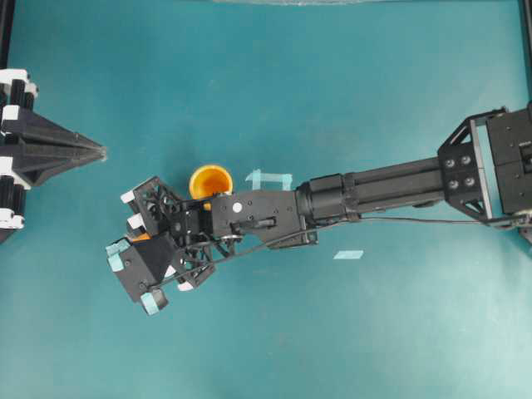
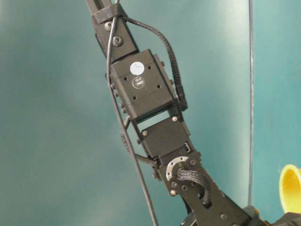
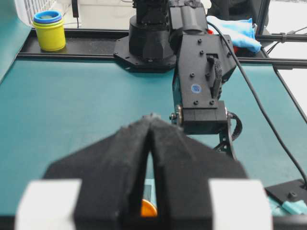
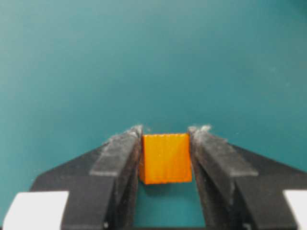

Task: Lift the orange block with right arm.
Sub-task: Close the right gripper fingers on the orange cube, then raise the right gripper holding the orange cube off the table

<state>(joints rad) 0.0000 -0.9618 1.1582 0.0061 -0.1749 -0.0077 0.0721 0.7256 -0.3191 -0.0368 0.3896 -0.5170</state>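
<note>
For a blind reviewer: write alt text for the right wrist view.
The orange block sits between the right gripper's two black fingers, which press against its left and right sides. Plain teal table fills the rest of the frame.

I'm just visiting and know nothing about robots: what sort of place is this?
Probably a robotics lab test bench. A teal table carries two black arms: the right gripper closed around a small orange block, the left gripper shut and idle. Only an orange cup and tape marks besides.
</note>
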